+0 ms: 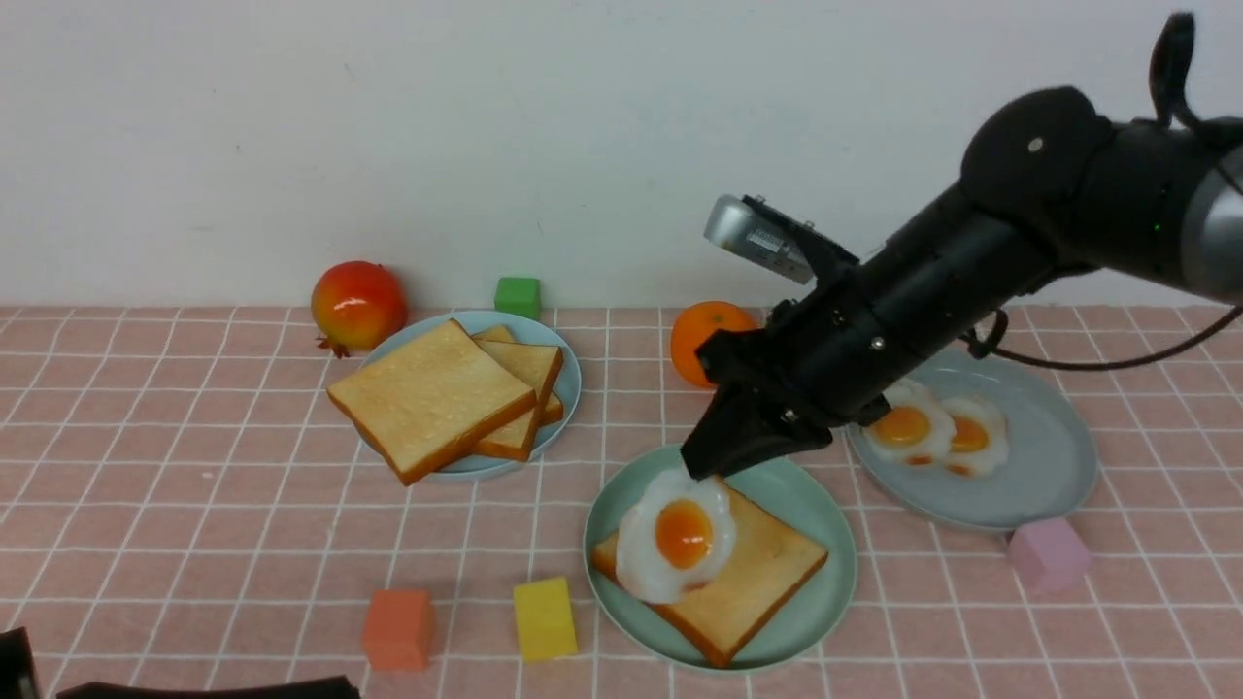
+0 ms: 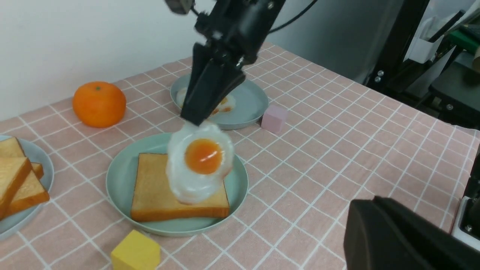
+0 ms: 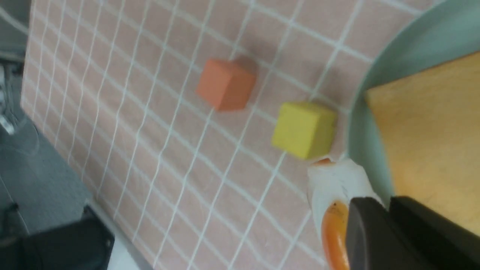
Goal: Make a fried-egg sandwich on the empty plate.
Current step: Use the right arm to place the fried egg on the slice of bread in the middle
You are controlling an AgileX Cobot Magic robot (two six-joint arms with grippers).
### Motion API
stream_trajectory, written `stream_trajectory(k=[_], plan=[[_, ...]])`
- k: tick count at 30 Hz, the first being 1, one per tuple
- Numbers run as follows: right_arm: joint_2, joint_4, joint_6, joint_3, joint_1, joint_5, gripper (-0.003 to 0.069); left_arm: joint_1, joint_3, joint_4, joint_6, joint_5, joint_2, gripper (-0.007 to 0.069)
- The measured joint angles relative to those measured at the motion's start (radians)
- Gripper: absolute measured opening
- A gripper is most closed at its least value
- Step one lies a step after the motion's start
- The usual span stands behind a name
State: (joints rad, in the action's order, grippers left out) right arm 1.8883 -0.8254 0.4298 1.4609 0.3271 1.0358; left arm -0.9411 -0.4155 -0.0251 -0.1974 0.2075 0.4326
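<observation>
my right gripper point(image 1: 701, 471) sits just right of centre in the front view, its jaws pinched narrow on the upper edge of the fried egg point(image 1: 677, 534). the egg hangs tilted from that grip, yolk facing the camera, over the near-left part of the toast slice point(image 1: 757, 582). its lower edge hangs in the air above the toast. that slice lies flat on the mint-green plate point(image 1: 806, 495), lower centre-right of the frame.

the stacked toast slices point(image 1: 432, 398) lie on a pale-blue plate point(image 1: 568, 379) at middle left, one slice overhanging the rim. two more eggs point(image 1: 937, 432) lie in a grey-blue dish point(image 1: 1049, 456) at right, partly behind my arm. an orange point(image 1: 704, 335), a pomegranate point(image 1: 357, 303) and a green cube point(image 1: 517, 295) stand along the back of the table point(image 1: 194, 485). an orange cube point(image 1: 396, 629) and a yellow cube point(image 1: 544, 617) stand at lower left of the mint-green plate, and a pink cube point(image 1: 1047, 555) is just beside the dish.

my left gripper point(image 2: 371, 210) shows only as a dark shape at the lower right of the left wrist view, closed and empty.
</observation>
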Motion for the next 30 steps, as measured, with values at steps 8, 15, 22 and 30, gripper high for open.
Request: stream_trajectory(k=[8,15,22,30], plan=[[0.078,-0.032,0.036,0.0,-0.033,-0.024,0.0085,0.0,0.0,0.0,0.0,0.007,0.0,0.0041],[0.104,-0.03,0.063,0.0,-0.041,-0.059,0.0085,0.0,0.0,0.0,0.0,0.007,0.0,0.0044],[0.104,-0.084,0.087,0.0,-0.064,-0.011,0.0085,0.0,0.0,0.0,0.0,0.01,0.0,0.0048],[0.104,-0.152,0.133,0.0,-0.094,0.01,0.0083,0.0,0.0,0.0,0.0,0.01,0.0,0.0055]])
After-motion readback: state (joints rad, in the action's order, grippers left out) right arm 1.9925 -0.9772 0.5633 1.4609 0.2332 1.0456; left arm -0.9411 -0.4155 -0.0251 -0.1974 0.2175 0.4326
